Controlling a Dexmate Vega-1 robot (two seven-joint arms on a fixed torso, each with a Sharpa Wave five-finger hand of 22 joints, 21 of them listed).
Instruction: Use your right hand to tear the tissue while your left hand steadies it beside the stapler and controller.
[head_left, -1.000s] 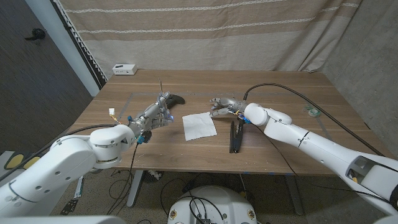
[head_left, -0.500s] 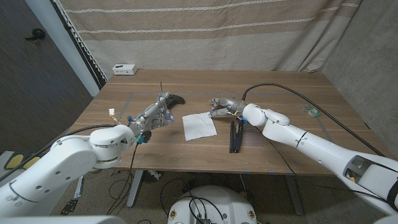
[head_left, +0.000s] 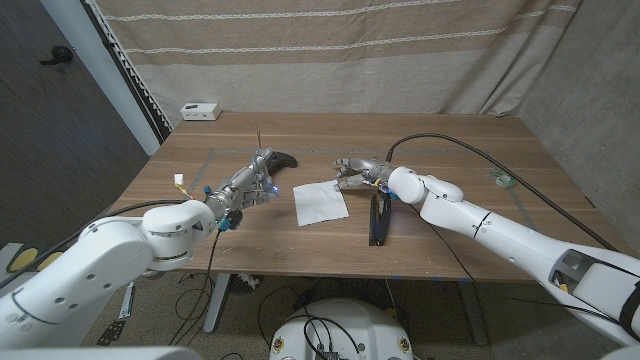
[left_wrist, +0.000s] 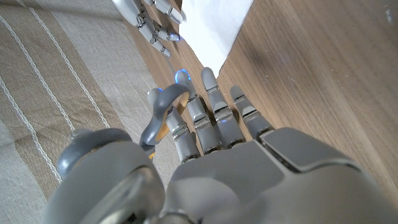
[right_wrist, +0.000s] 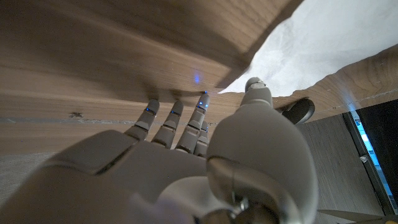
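Tissue (head_left: 320, 203) flat on table (head_left: 450, 150), stapler (head_left: 379, 217) just beside; my right hand (head_left: 355, 169) at its far corner, fingers spread, empty; left hand (head_left: 258, 176) apart, holding scissors.

We see a white tissue (head_left: 320, 203) on the brown wooden table (head_left: 450, 150), a black stapler (head_left: 379, 218), and a beige striped curtain (head_left: 330, 50).

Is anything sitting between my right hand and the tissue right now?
Nothing visible does. The right hand hovers at the far right corner of the tissue, with no gap between. The stapler lies off to the tissue's right, out of the way.
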